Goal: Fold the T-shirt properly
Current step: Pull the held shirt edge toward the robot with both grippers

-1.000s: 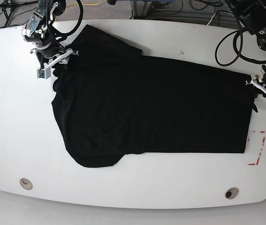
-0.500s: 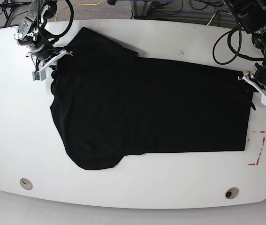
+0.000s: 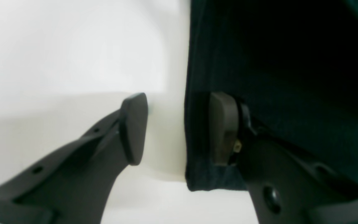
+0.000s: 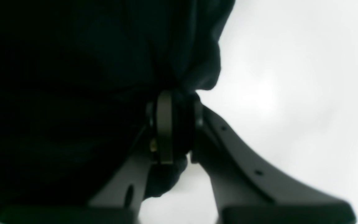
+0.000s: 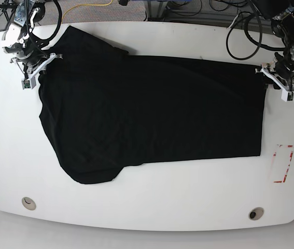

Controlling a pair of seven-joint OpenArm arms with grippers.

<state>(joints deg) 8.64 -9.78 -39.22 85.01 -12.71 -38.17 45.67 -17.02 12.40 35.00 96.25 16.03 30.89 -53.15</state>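
T-shirt (image 5: 152,114) limp, light — best taken at corners. Right claw (image 4: 179,124) pinches bunched fabric; left claw (image 3: 179,127) gapes astride the hem.

Right gripper (image 4: 179,127) clamped, left gripper (image 3: 179,129) agape.

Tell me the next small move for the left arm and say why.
Probably close the left pincer. Its jaws stand apart astride the T-shirt edge, one pad over the fabric, one over bare table, while the right pincer already pinches cloth at the opposite end.
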